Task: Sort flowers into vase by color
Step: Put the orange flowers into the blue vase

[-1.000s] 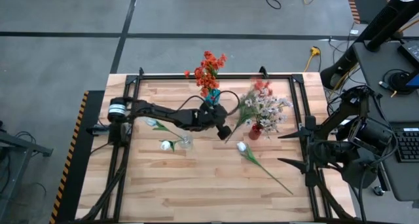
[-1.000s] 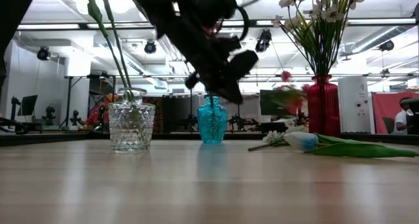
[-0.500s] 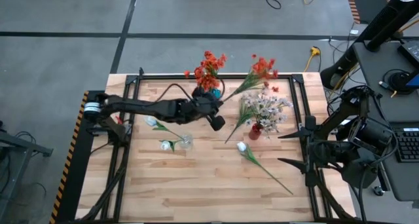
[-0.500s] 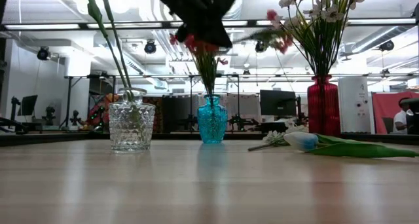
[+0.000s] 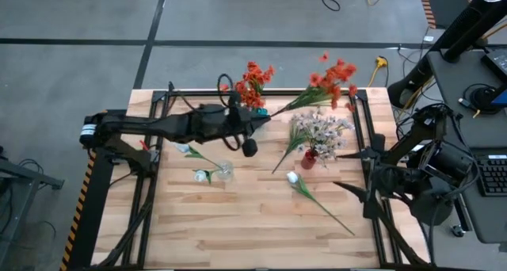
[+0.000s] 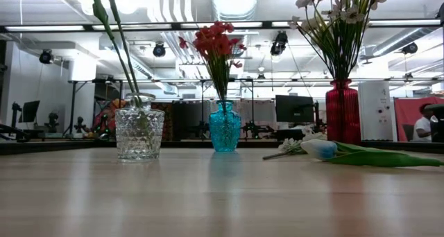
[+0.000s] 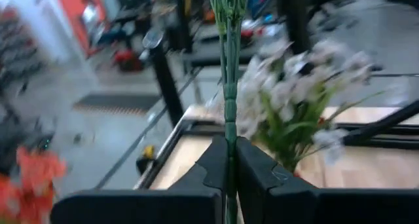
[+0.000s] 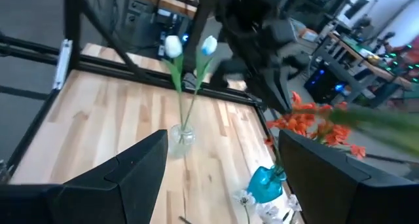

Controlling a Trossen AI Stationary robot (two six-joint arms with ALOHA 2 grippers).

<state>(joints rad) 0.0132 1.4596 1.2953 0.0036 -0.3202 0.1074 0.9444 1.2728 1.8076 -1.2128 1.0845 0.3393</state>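
Left gripper [image 5: 255, 120], clamped on orange-red spray [image 5: 333, 77], should lower its stem straight into blue vase [image 6: 225, 129], beside red blossoms there.

**Left arm reaching with pinched fingers, right arm parked**

The left arm stretches from its base at the table's left edge across toward the far middle of the table. Its gripper [image 5: 255, 122] is raised well above the tabletop, and the two dark fingers [image 7: 252, 175] are pressed together on a thin green stem. The right arm stays folded at the table's right edge, about midway along, its gripper [image 5: 358, 172] pointing inward over the table with the fingers [image 8: 134, 168] spread wide, holding nothing.
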